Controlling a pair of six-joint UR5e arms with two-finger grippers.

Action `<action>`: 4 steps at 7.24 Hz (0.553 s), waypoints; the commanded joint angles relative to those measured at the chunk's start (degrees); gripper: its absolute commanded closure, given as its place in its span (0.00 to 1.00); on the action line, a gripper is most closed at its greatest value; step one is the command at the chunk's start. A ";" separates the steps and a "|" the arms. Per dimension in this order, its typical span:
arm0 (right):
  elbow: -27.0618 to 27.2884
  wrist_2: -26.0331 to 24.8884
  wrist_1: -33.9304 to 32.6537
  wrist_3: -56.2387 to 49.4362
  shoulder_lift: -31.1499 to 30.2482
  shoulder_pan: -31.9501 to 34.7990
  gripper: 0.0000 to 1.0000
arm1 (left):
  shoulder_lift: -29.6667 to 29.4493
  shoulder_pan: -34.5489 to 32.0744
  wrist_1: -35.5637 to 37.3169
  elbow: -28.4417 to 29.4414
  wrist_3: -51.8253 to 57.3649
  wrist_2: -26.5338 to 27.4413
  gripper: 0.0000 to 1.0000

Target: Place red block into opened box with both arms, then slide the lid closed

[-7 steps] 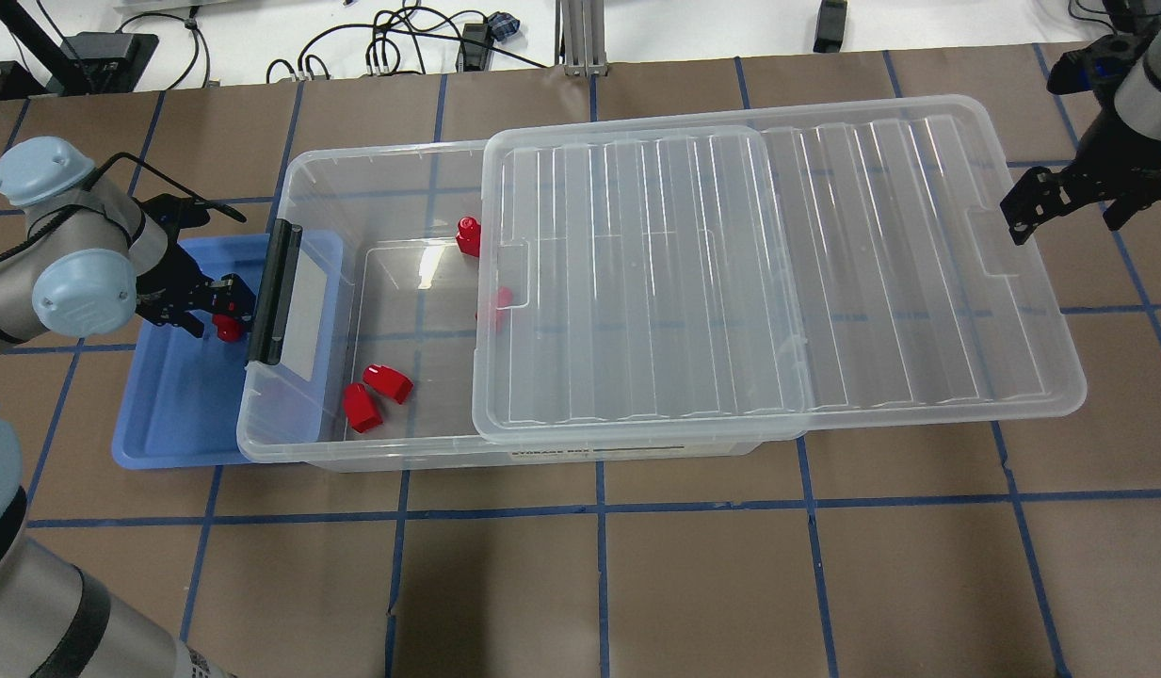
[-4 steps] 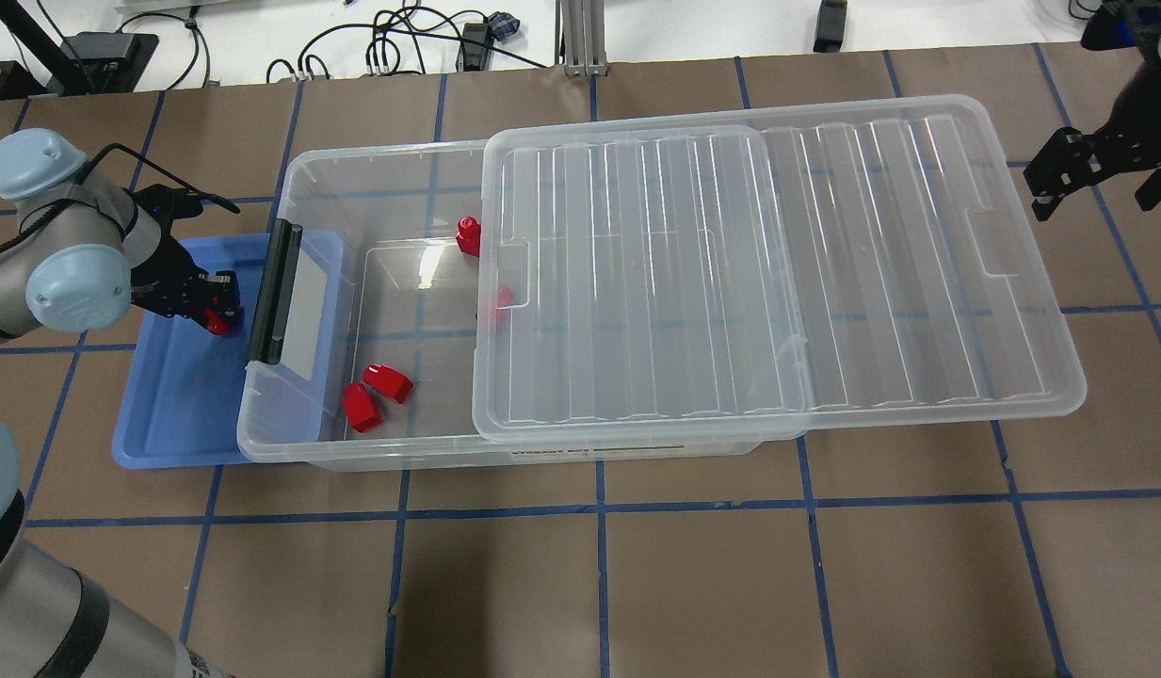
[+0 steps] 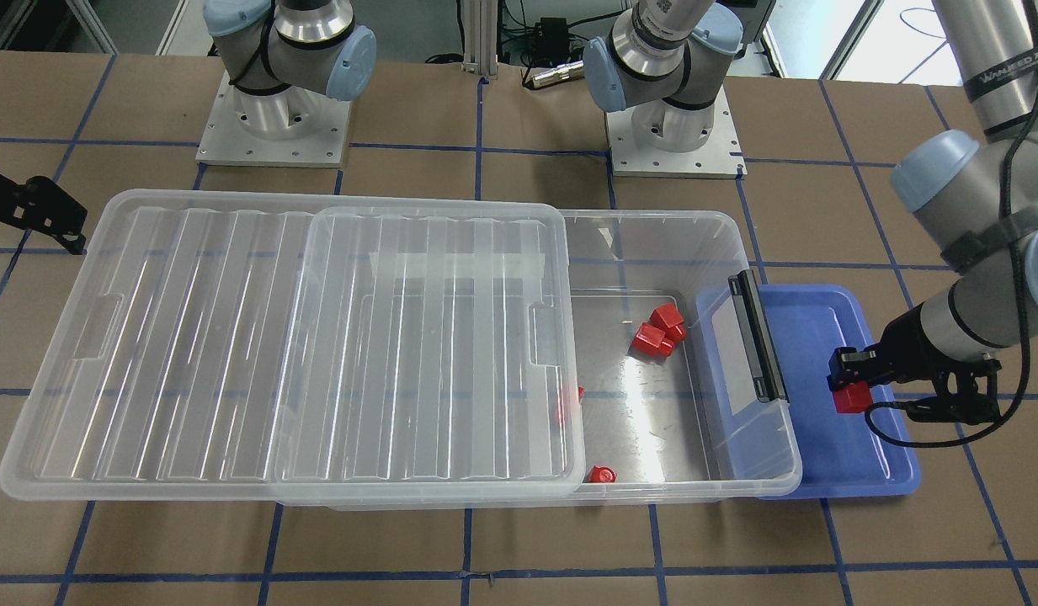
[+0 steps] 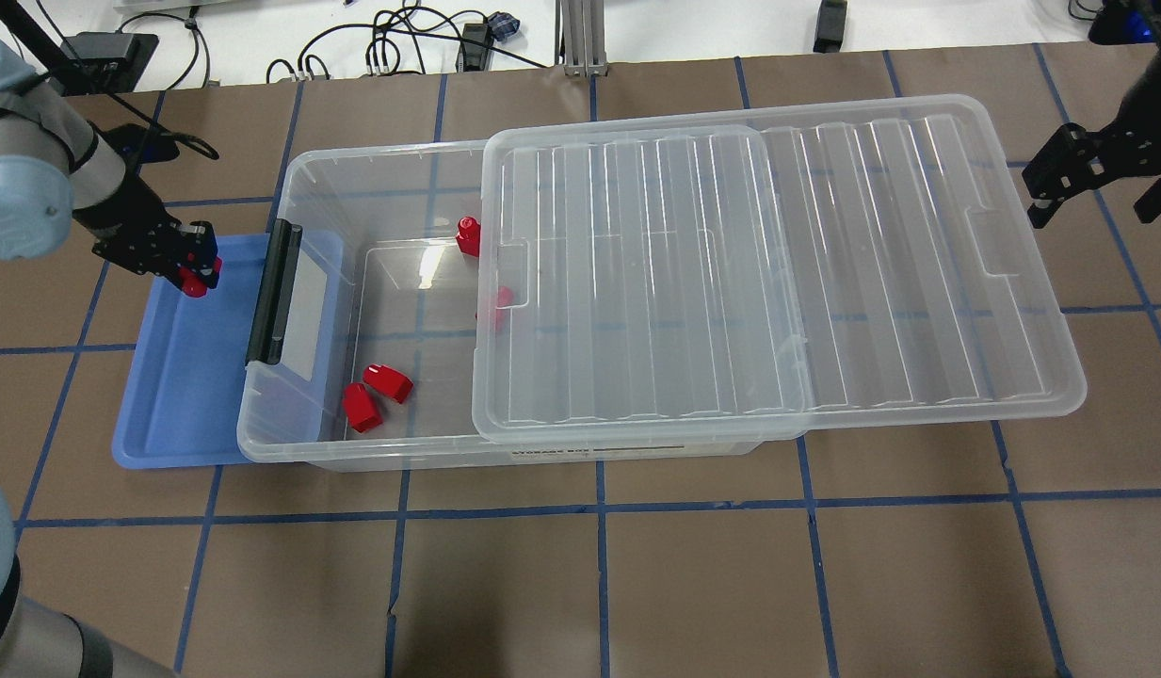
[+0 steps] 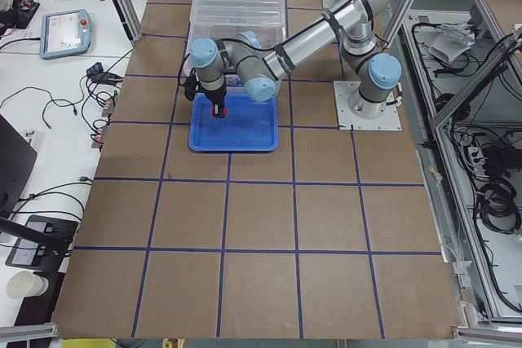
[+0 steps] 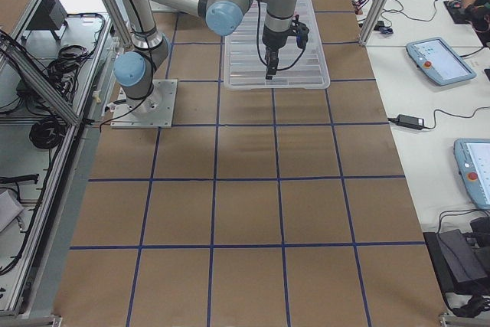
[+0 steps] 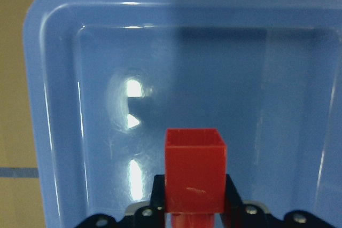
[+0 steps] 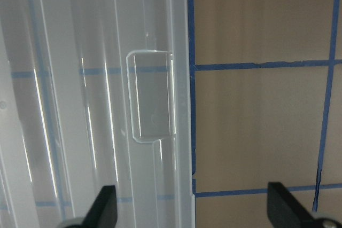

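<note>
My left gripper (image 4: 195, 273) is shut on a red block (image 4: 194, 282) and holds it above the blue tray (image 4: 170, 414). In the left wrist view the red block (image 7: 194, 174) sits between the fingers over the tray floor. The clear box (image 4: 293, 174) lies to the right, its black handle (image 4: 274, 292) toward the tray. Several other red blocks (image 4: 373, 394) lie inside. The lid (image 4: 778, 264) covers the box's right part and overhangs its right end. My right gripper (image 4: 1096, 193) hangs open beside the lid's right edge, touching nothing; the right wrist view shows the lid's handle notch (image 8: 151, 94).
The blue tray (image 3: 855, 459) is tucked partly under the box's handle end. Brown table (image 4: 589, 584) with blue tape lines stretches in front of the box. Cables and gear lie along the far edge (image 4: 401, 42).
My left gripper has risen with the red block in it. The right gripper has pulled away to the right of the lid's edge.
</note>
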 commanded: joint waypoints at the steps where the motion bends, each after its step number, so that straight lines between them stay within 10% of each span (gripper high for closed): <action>1: -0.61 -0.49 0.49 0.09 -0.35 -0.08 0.00 | 5.30 -7.62 -16.64 9.61 -6.16 -0.24 0.93; 4: 0.08 -0.67 -0.03 0.09 -0.35 -0.43 0.00 | 6.22 -19.67 -11.38 6.06 -15.13 0.02 0.93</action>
